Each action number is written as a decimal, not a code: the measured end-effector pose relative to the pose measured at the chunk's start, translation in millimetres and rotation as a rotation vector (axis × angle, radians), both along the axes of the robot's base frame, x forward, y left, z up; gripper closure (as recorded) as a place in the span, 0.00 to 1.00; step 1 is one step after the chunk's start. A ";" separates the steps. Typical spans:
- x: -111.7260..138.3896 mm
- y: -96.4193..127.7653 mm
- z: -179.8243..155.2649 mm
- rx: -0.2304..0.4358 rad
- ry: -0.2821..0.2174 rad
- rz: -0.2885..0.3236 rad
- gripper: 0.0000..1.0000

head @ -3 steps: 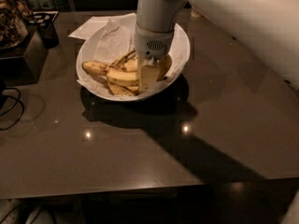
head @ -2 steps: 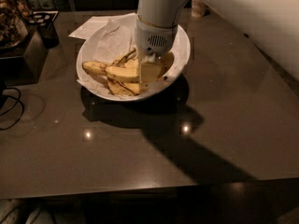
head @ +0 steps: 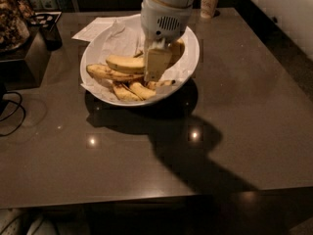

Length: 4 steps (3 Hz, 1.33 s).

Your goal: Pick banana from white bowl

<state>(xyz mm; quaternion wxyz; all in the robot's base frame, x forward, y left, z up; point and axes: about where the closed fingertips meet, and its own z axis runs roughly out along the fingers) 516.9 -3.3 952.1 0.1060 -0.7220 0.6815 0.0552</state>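
Note:
The white bowl [head: 93,50] stands on the dark table and is lined with crinkled white paper. The plump yellow banana [head: 123,62] lies across its middle, above the thinner speckled banana [head: 105,73]. My gripper [head: 157,66] reaches straight down into the bowl and is shut on the plump banana's middle, holding it slightly raised over the others. Short stubby bananas [head: 128,91] lie at the bowl's front. The gripper body hides the bowl's back right part.
A paper cup [head: 211,0] stands at the table's far edge, right of the arm. A dark box [head: 29,53] with items on it sits at the far left, and a black cable [head: 12,111] lies by the left edge. A sheet of paper [head: 95,28] lies behind the bowl.
The gripper has risen a little in the bowl. The plump banana has come up with it and now sits above the thin banana. The arm now points more upright.

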 end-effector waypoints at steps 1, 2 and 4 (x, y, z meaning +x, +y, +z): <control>-14.9 -2.7 22.5 0.035 -0.012 0.000 1.00; -10.7 2.7 23.8 0.053 -0.031 0.000 1.00; -50.2 32.3 59.3 0.069 -0.038 0.057 1.00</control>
